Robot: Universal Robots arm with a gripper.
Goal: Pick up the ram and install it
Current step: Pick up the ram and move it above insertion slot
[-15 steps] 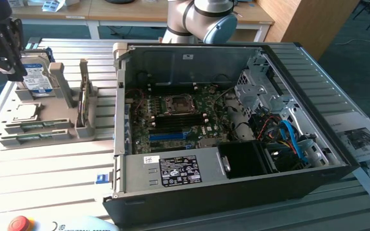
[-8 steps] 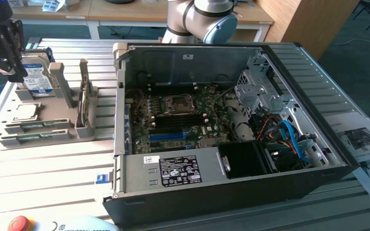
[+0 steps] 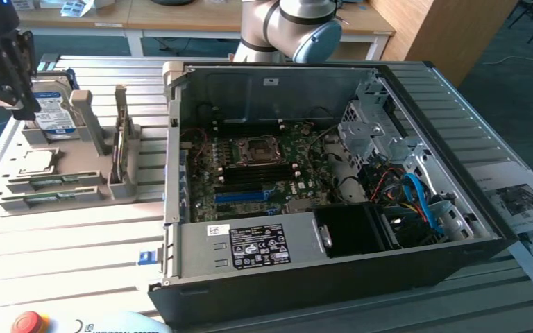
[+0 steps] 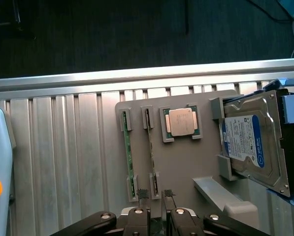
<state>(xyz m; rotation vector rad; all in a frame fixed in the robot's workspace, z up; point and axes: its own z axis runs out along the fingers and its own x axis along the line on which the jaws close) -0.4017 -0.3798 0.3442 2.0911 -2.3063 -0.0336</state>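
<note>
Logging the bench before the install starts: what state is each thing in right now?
gripper: open, holding nothing, over the parts holder.
ram sticks: on edge in holder clips.
processor: flat in its recess.
hard drive: propped in holder, label up.
computer case: open-sided, insides exposed.

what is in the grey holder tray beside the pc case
Two ram sticks on edge in slots, a processor chip and a hard drive. The gripper hides the tray's end beneath it.
</note>
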